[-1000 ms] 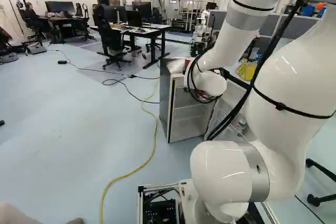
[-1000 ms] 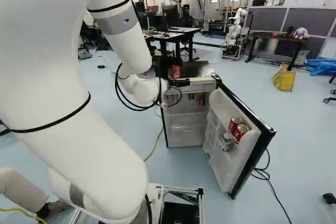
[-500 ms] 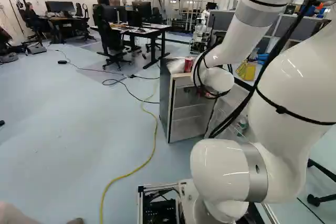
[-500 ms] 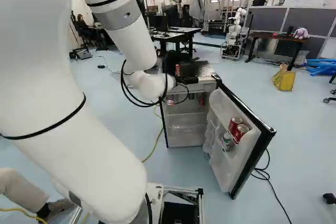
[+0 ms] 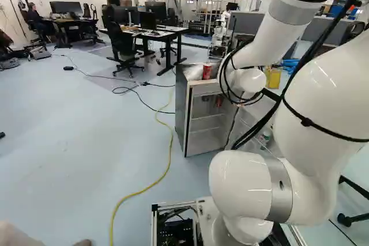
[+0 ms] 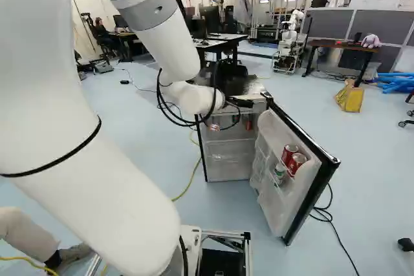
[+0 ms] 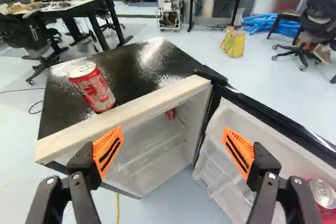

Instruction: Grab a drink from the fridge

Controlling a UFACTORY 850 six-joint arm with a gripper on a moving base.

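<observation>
My gripper (image 6: pixel 242 103) is in front of the fridge's upper part in the right base view. In the wrist view the gripper (image 7: pixel 172 142) stands open, nothing between its orange pads. Ahead of it is the open fridge (image 7: pixel 123 113), with a red can (image 7: pixel 93 86) on its black top. One small red can (image 7: pixel 170 114) shows inside, high up. The fridge door (image 6: pixel 304 189) is swung open; its shelf holds two red cans (image 6: pixel 290 154) and a white-green can (image 6: pixel 279 172). Part of a door can (image 7: pixel 322 193) lies beyond one finger.
A person's leg (image 6: pixel 29 232) is beside the base. A yellow cable (image 5: pixel 141 191) runs over the floor to the fridge. Farther off are desks (image 5: pixel 167 31), a yellow bag (image 6: pixel 350 97) and another robot (image 6: pixel 288 43).
My arm's wrist has swung to the right across the fridge front, uncovering the can on top in the left base view and hiding it in the right one. The base has stayed put.
</observation>
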